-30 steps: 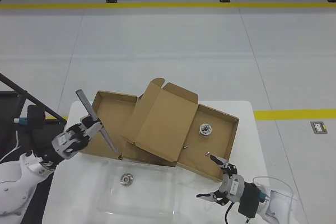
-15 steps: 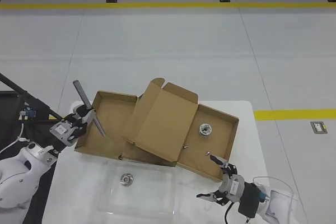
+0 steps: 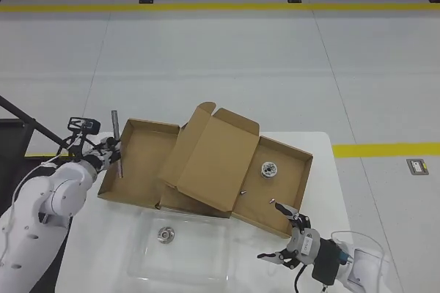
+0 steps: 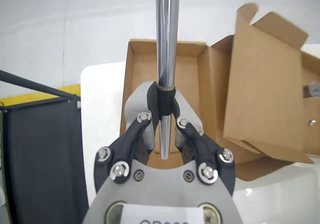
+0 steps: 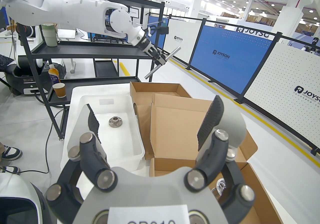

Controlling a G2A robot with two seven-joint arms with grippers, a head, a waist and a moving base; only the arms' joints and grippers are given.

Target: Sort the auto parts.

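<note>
The left hand [image 4: 163, 102] is clenching a long metal rod [image 4: 166, 34] near its middle, with the pads pressing it from both sides. It is holding the rod raised off the surface [image 3: 330, 220] at the far left corner, just beside the left wall of the left cardboard box [image 3: 143, 157]. In the right wrist view the rod is tilting in the air above that box's far end. The right hand [image 5: 152, 122] is hanging released at the near right, fingers spread wide and grasping nothing, just beside the near edge of the right cardboard box [image 3: 286, 187]. That box's big flap is leaning over the gap between the two boxes. A clear tray [image 3: 205, 267] is sitting at the near middle of the surface, and a single flanged piece [image 3: 165, 234] is lying in it. A round part [image 3: 268, 169] and two small fasteners [image 3: 243, 192] are lying in the right box, the fasteners well apart from each other. Judging by this, the sorting is looking partly done. One piece is resting in the tray, the rod is travelling in the hand with its destination not yet showing, and the three pieces in the right box are waiting to be handled. The left box is showing nothing inside where its floor is visible.
</note>
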